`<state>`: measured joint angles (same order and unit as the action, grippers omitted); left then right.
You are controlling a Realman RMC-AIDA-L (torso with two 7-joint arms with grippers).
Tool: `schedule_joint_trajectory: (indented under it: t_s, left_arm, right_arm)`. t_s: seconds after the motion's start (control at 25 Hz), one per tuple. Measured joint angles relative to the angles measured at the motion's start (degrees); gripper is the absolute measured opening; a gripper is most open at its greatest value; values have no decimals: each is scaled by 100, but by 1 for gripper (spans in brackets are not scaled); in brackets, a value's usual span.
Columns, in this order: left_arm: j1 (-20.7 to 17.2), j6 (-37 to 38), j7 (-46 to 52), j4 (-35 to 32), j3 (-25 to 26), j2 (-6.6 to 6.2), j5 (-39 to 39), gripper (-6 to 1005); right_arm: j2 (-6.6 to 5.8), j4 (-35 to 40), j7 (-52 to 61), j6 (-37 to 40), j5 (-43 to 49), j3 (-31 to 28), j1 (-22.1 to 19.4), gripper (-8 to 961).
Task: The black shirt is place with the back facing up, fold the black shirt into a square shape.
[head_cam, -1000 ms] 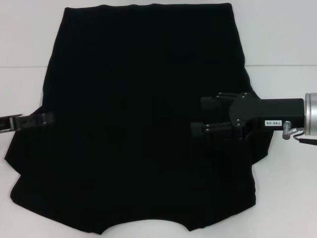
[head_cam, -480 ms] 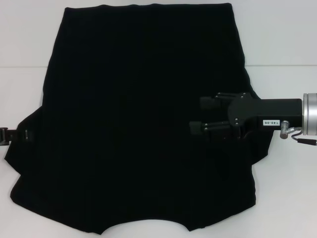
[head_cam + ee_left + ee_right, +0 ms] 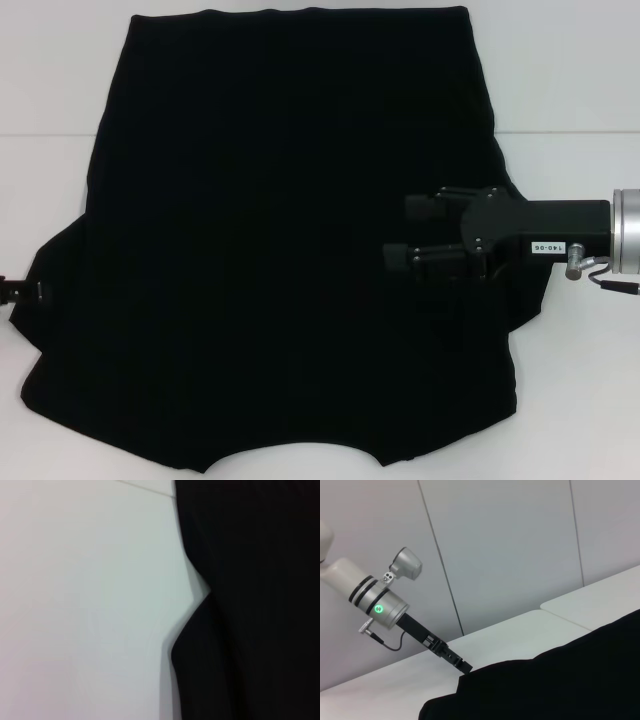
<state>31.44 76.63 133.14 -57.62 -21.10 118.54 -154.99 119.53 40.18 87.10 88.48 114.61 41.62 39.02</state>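
Here the black shirt (image 3: 290,250) lies spread flat on the white table (image 3: 580,380), covering most of it, with its curved neckline at the near edge and the straight hem at the far side. The right gripper (image 3: 402,232) reaches in from the right and hangs over the shirt's right half, its two fingers (image 3: 420,208) held apart with a clear gap between them and nothing gripped. The left gripper (image 3: 22,291) shows only as a small tip at the shirt's left sleeve edge, just beside the fabric; whether its fingers are apart or together I cannot tell.

The left wrist view shows what the head view does not: the shirt's edge (image 3: 200,610) close up, with a notch where the outline bends inward against bare table (image 3: 80,610). The right wrist view looks across the shirt (image 3: 570,680) and shows the lower part of the left arm (image 3: 385,607), with a green light on its silver wrist, its slim black end reaching down to the fabric's edge, and a panelled wall (image 3: 510,545) behind
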Motion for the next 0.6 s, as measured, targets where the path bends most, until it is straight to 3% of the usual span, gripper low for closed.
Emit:
schedule_joint_trajectory:
  t_s: [0.6]
  left_arm:
    - [41,-194,-7,326,-277,23,-73,695]
  right_arm:
    - [-12,-2,5,-18,0,-13,-7,915]
